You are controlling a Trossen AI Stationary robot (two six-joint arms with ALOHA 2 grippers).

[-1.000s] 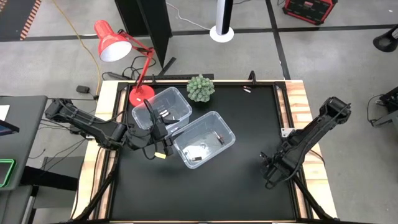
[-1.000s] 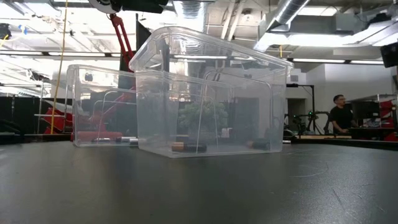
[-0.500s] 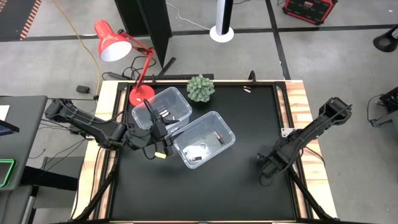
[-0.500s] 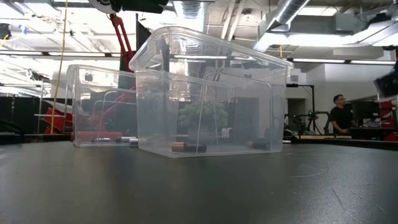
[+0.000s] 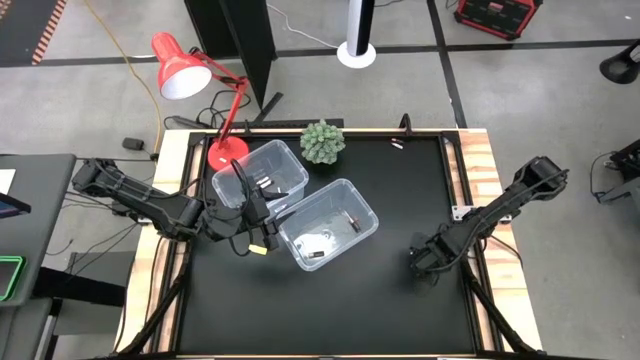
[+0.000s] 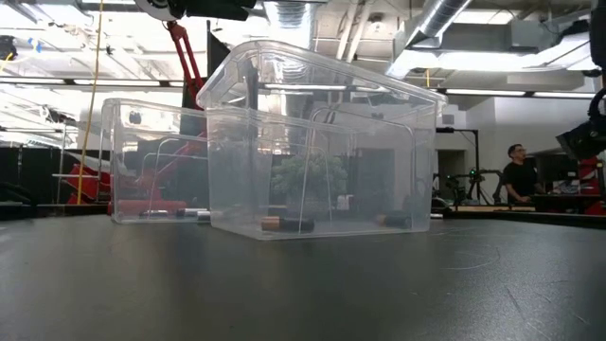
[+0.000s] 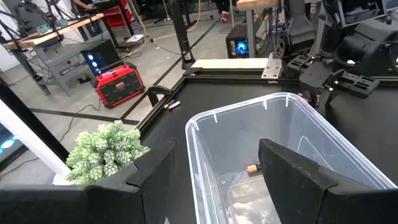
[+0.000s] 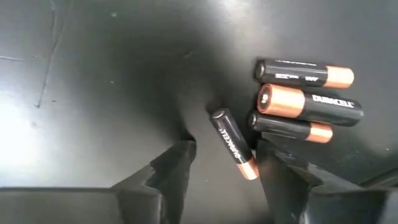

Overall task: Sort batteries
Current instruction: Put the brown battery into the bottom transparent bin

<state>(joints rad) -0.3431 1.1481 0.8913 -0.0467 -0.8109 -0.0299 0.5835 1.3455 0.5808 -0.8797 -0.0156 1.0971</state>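
Observation:
In the right wrist view, several dark batteries with copper ends lie on the black table. A small one (image 8: 233, 144) lies between the open fingers of my right gripper (image 8: 227, 167); three more (image 8: 306, 101) lie side by side just beyond it. My right gripper (image 5: 422, 263) is low over the table's right half. My left gripper (image 7: 214, 180) is open and hovers at the near bin's (image 7: 273, 143) left end, touching nothing. Both clear bins (image 5: 328, 222) (image 5: 260, 175) hold batteries (image 6: 287, 224).
A potted plant (image 5: 323, 142) stands at the far edge and a red desk lamp (image 5: 185, 65) by the far-left corner. Two small items lie near the table's far edge. Bare black table lies between the bins and my right gripper. A person (image 6: 517, 175) stands far off in the room.
My right gripper has moved a little toward the table's left and come down; its arm now shows at the right edge of the low view. The left arm and both bins have kept still.

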